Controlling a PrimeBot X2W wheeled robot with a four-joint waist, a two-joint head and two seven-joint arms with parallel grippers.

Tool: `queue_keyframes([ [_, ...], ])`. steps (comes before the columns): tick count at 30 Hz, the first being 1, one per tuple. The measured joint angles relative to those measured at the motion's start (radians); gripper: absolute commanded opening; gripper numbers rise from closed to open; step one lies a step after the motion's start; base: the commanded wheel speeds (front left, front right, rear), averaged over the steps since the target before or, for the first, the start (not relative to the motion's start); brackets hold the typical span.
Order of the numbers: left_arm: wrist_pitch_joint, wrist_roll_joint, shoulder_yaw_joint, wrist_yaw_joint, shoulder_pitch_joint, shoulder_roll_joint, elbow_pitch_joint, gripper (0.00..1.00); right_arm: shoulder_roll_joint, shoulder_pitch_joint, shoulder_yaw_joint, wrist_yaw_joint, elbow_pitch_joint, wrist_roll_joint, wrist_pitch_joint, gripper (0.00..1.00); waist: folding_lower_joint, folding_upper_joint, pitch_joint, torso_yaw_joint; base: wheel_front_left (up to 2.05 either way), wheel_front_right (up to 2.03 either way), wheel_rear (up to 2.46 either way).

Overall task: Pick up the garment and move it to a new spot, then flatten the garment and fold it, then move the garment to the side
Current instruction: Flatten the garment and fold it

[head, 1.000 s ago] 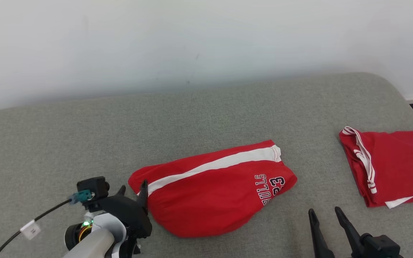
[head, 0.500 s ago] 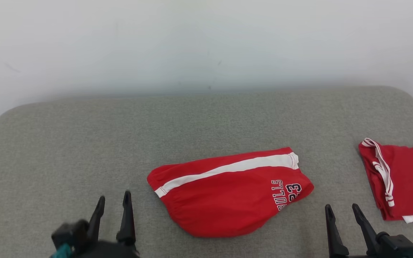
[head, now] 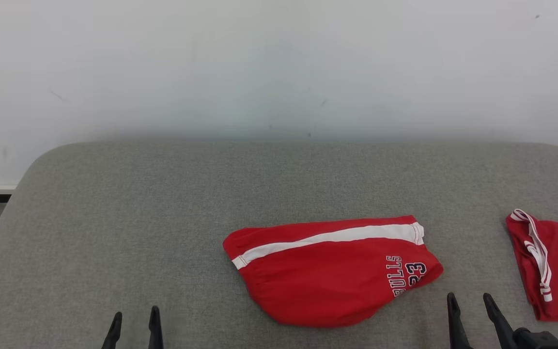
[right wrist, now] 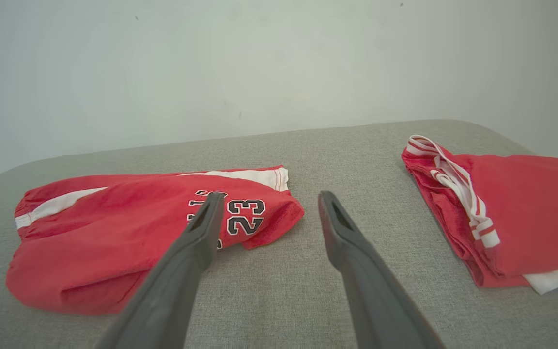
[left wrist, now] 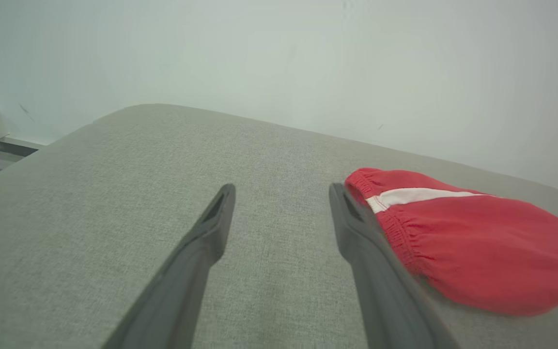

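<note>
Garment (head: 332,271) has been let go, look. The left gripper (head: 135,312) was right at its gathered waistband (head: 241,252) a second ago. Now it has drawn back to the near edge of the bench (head: 114,218), fingers spread, nothing between them.

— Did the shorts shift as well? They seem further right to me.

That's only the robot looking round, I'd say. The other red garment (head: 557,261) at the right end has slid across by the same amount, and the gap between the two is as it was. The shorts lie where they were, in the middle of the bench, doubled over, with the white stripe (head: 327,237) on top and the number (head: 417,271) at the right-hand end.

— And the right gripper (head: 468,296)?

Open too, and empty. It hangs near the numbered end, apart from the cloth.

— So where does that leave the job?

The fold looks done to me, though the bundle sits puffy rather than flat. What's left, I reckon, is the move to the side, likely towards that folded one. Neither gripper has a hold, so it needs a fresh grasp first.
</note>
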Motion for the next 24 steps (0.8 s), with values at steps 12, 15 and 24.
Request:
queue_keyframes([
  [12, 0.000, 0.083, 0.106, -0.096, 0.015, -0.043, 0.039, 1.00, 0.001, 0.014, 0.010, 0.000, 0.054, 0.000, -0.014, 1.00, 0.0001, 0.0000, -0.026, 0.021, 0.00, 0.00, 0.00],
  [15, 0.000, 0.090, 0.114, -0.106, 0.014, -0.049, 0.053, 1.00, 0.001, 0.019, 0.018, 0.000, 0.060, 0.001, -0.015, 1.00, 0.0001, 0.0000, -0.027, 0.016, 0.00, 0.00, 0.00],
  [24, 0.000, 0.116, 0.120, -0.121, 0.004, -0.058, 0.074, 1.00, 0.002, 0.019, 0.027, 0.000, 0.065, 0.004, -0.017, 1.00, 0.0001, 0.0000, -0.019, 0.014, 0.00, 0.00, 0.00],
])
